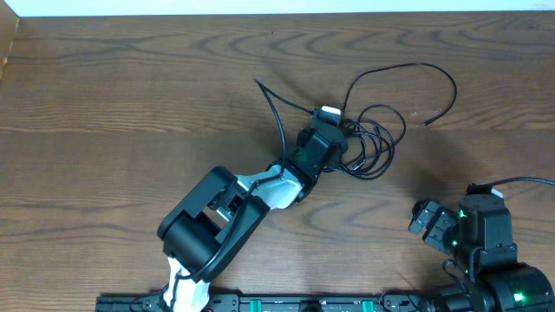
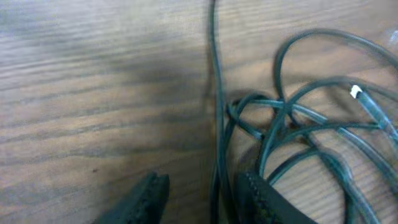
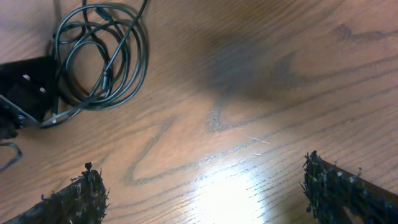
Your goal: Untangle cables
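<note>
The cables (image 1: pixel 375 139) lie as a tangle of thin black loops at the table's middle right, and one long loop (image 1: pixel 434 74) sweeps out to the right. My left gripper (image 1: pixel 334 132) sits at the tangle's left edge. In the left wrist view it (image 2: pixel 204 186) is open, with two black strands (image 2: pixel 217 93) running between the jaws close to the right finger (image 2: pixel 252 190); the left finger stands clear of them. A small white plug tip (image 2: pixel 356 92) shows among the loops. My right gripper (image 3: pixel 202 180) hangs wide open over bare wood, far from the coil (image 3: pixel 99 56).
The left arm's own camera cable runs up and left, then bends back down along the arm. The right arm's base (image 1: pixel 486 234) stands at the lower right. The left arm (image 1: pixel 217 217) crosses the lower middle. A rail (image 1: pixel 286 303) runs along the front edge.
</note>
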Robot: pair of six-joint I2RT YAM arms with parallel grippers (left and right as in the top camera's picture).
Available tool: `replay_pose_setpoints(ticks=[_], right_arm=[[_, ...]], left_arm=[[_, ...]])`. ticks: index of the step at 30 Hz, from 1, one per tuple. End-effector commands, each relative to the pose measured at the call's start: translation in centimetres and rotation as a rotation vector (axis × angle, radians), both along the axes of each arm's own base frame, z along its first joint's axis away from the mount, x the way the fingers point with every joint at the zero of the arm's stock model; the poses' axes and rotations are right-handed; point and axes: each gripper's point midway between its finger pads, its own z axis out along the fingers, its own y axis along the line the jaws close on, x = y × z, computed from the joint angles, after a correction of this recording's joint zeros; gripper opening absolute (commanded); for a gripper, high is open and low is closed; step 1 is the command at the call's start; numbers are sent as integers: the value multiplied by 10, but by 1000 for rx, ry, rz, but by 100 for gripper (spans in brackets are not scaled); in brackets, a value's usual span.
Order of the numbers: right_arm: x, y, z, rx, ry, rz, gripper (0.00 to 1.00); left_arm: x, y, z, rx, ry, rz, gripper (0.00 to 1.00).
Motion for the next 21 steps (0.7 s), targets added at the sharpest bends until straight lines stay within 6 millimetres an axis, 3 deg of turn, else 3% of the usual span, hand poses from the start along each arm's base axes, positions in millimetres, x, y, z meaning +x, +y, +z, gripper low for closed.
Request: replay_pose_setpoints(ticks=[1,2,3,5,7,10,16,21], right_arm=[[0,-1,2,8,-7,-17,99],[0,-1,2,7,-7,-17,99],[-1,-1,2,7,-4,-17,99],[-1,-1,1,7,-2,-17,99],[-1,-1,1,9,-2,-16,99],[-1,-1,2,10,-5,-16,99],[-1,-1,2,10,-4,-15,99],[0,0,2,28,-5,-34,99]], left_arm=[[0,3,-9,26,0,4,25],[1,2,-7,18,-9,4,12],[2,1,-5,15,-15,4,8],[3,5,1,27,-25,17,8],[8,30,34,89,-78,117,8],[2,39,58,98,-78,127,8],[-14,64,87,137,-45,144,8],[-26,101,115,137,-28,279,8]])
